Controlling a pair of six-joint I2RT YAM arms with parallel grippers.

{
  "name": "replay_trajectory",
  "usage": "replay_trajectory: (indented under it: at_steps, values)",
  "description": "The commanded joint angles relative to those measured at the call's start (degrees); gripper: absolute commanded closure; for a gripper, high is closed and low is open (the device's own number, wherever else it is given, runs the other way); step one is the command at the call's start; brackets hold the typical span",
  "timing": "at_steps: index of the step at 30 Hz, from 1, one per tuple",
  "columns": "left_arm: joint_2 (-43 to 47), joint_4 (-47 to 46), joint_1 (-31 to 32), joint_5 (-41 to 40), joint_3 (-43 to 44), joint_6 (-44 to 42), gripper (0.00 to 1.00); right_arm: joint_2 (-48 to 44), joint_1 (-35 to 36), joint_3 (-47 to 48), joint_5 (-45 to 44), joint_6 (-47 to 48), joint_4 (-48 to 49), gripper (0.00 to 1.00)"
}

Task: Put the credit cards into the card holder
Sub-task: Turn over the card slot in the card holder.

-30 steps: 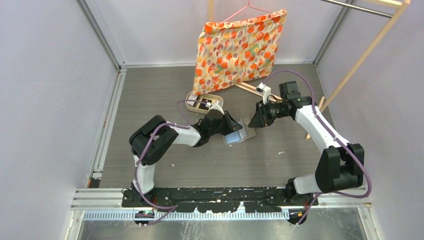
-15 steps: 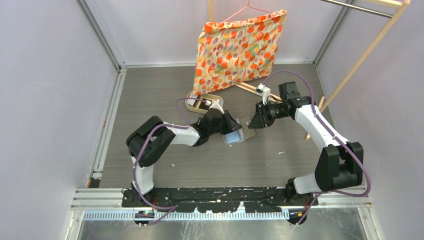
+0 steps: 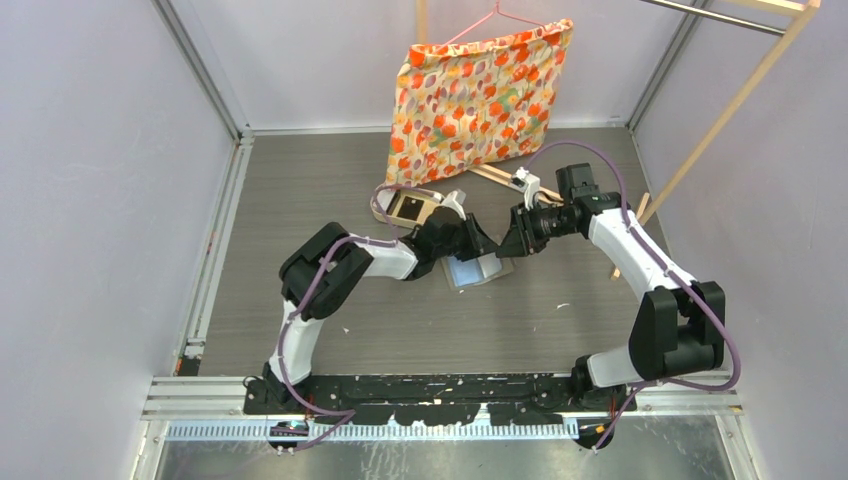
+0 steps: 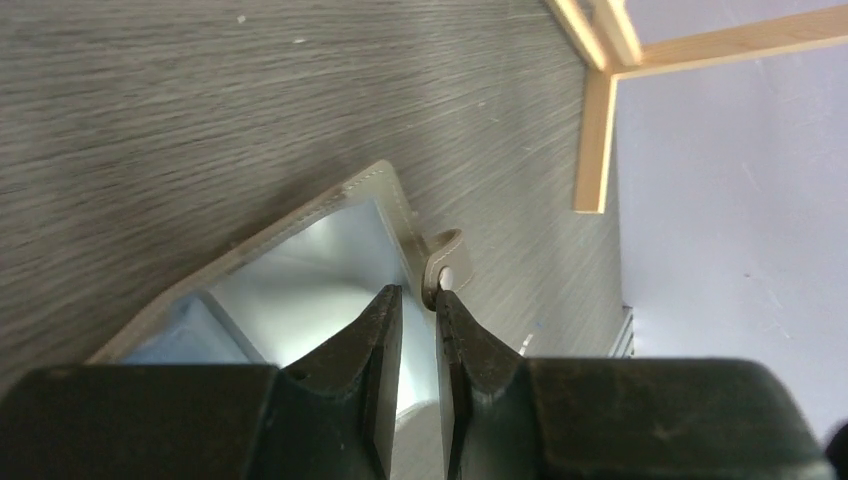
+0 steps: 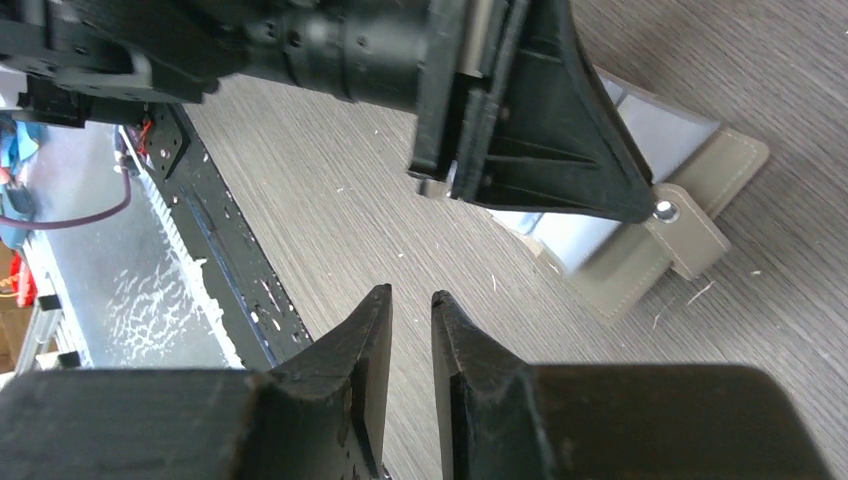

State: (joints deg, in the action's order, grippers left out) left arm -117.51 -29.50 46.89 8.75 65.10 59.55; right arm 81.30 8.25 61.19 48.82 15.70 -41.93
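Note:
The grey card holder lies open on the table, its pale blue clear pockets facing up. My left gripper hovers low over it, jaws a narrow gap apart with nothing seen between them. Its right fingertip touches the holder's snap tab. My right gripper sits just right of the holder. Its jaws are slightly apart and empty, above bare table. A black credit card lies in the tan tray. No card shows in either gripper.
The tan oval tray stands behind and to the left of the holder. A floral cloth on a hanger hangs at the back. A wooden rack with floor rails occupies the back right.
My left arm has stretched slightly to the right, bringing its gripper closer to the snap tab. The right gripper has hardly moved.

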Motion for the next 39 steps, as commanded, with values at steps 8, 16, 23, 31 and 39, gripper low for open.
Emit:
replay_trajectory:
  at_steps: [8,16,23,31,39]
  values:
    - [-6.3,0.5,-0.6,2.5,2.6,1.9,0.79,15.4,0.0,1.2,-5.4,-10.9,6.4,0.92]
    - [-4.2,-0.6,-1.3,2.6,1.1,2.1,0.76,22.7,-0.1,1.4,-23.0,-17.7,9.0,0.99]
    - [2.8,-4.6,-1.7,4.4,-1.3,-0.8,0.71,24.3,0.0,3.5,-21.9,-16.1,6.1,0.97]
    - [15.2,4.6,-2.1,1.6,-4.8,-12.1,0.69,19.5,0.0,5.3,-7.0,-9.7,2.6,0.88]
    - [32.1,24.6,-6.6,-4.4,-6.9,-30.9,0.65,17.0,3.5,7.7,-3.2,-6.5,0.4,0.84]
